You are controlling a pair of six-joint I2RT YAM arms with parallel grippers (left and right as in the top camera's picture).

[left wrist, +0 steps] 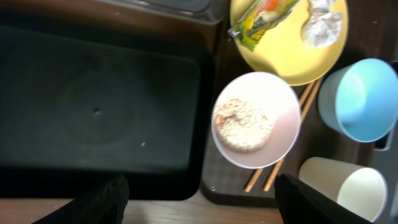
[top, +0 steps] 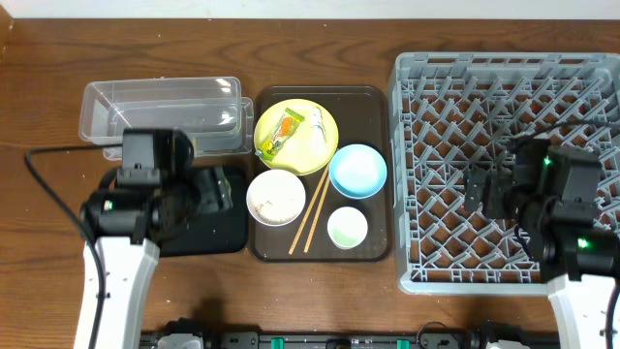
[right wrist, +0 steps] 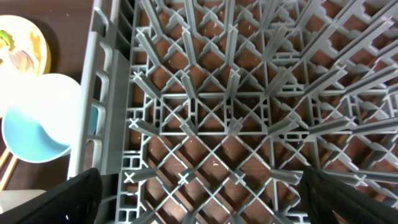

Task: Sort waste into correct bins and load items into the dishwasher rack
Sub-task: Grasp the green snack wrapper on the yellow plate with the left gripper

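Two scraps of waste lie on the round yellow plate (top: 308,153): the green-and-orange snack wrapper (top: 282,128) on its left half and the crumpled white tissue (top: 317,124) beside it on the right. A clump of cooked rice (left wrist: 242,124) sits inside the white bowl (top: 276,197), just in front of the plate. The light blue bowl (top: 357,170) stands to the plate's right, the pale green cup (top: 347,227) in front of that, and the wooden chopsticks (top: 310,215) slant between the white bowl and the cup. All of it rests on the dark brown serving tray (top: 380,233).

The left gripper (left wrist: 202,202) hangs with its fingers spread wide and nothing between them, over the right edge of the black tray (left wrist: 93,106). The white bowl is near, just beyond the gap between the fingers; the plate with the wrapper and tissue lies farther off the same way. The clear plastic tub (top: 160,109) sits behind the black tray, touching or nearly touching it.

Over on the right, the grey dishwasher rack (top: 504,61) holds nothing on its pegs. The right gripper (top: 487,191) hovers above the rack's middle, fingers likewise parted and bare, well apart from the dishes; the blue bowl is the nearest, just outside the rack's left wall.
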